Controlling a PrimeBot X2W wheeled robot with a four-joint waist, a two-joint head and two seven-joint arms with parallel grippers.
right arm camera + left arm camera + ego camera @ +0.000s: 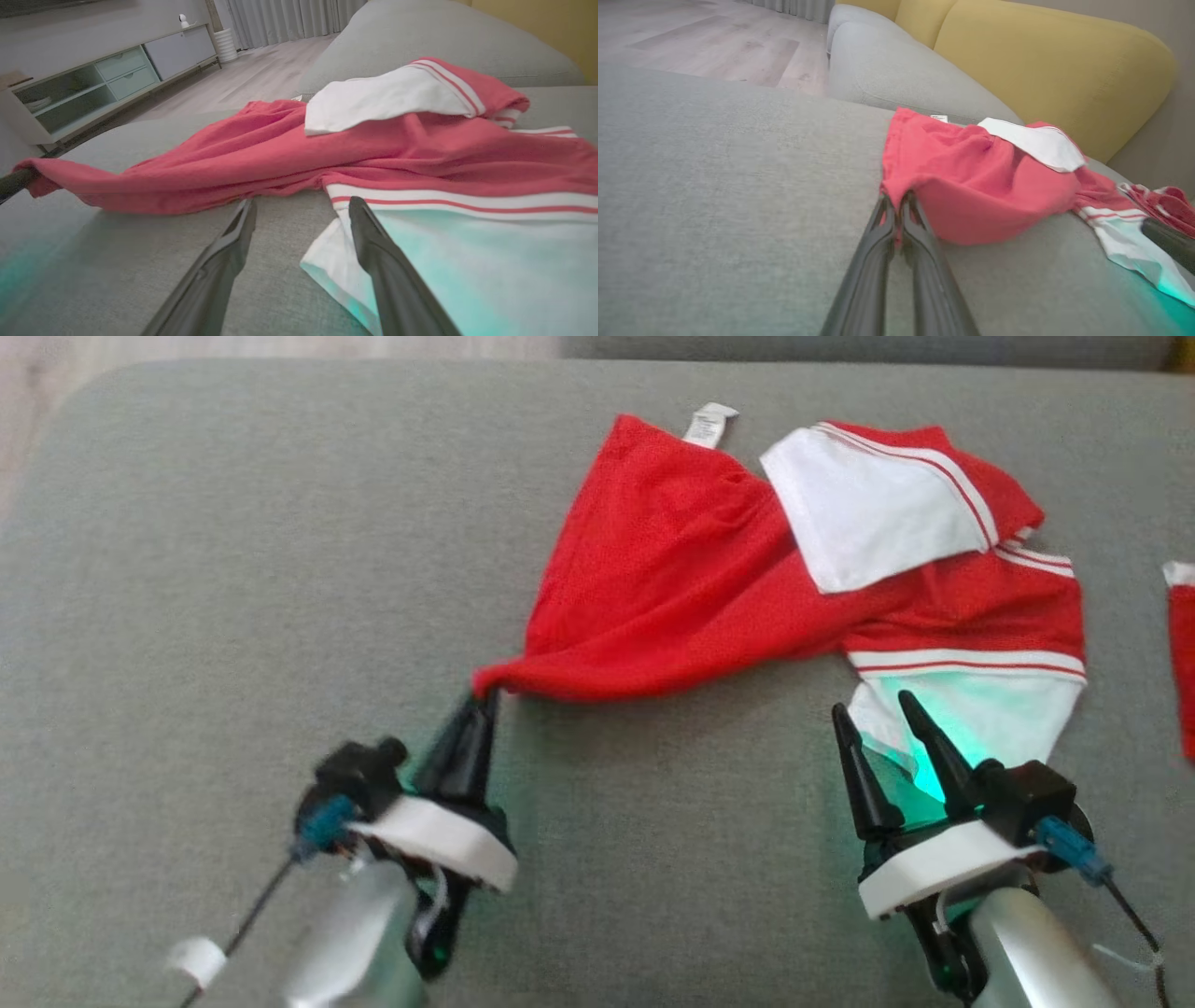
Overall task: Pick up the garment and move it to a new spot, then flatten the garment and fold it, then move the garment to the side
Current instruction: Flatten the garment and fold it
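Note:
A red garment (691, 579) with white panels and red-and-white stripes lies crumpled across the grey cushion (233, 569). One red corner is drawn out to a point toward the near left, and my left gripper (485, 695) is shut on that corner. In the left wrist view the fingers (896, 200) stand together with red cloth (980, 186) pinched at their tips. My right gripper (873, 709) is open at the garment's near right, one finger over the white hem, nothing between its fingers. The right wrist view shows the open gripper (301, 210) at the edge of the garment (280, 158).
Another red-and-white cloth (1181, 653) lies at the cushion's right edge. A yellow sofa back (1055, 60) rises behind the garment. Wooden floor (714, 42) lies beyond the cushion's far left edge, with a low cabinet (93, 79) against the wall.

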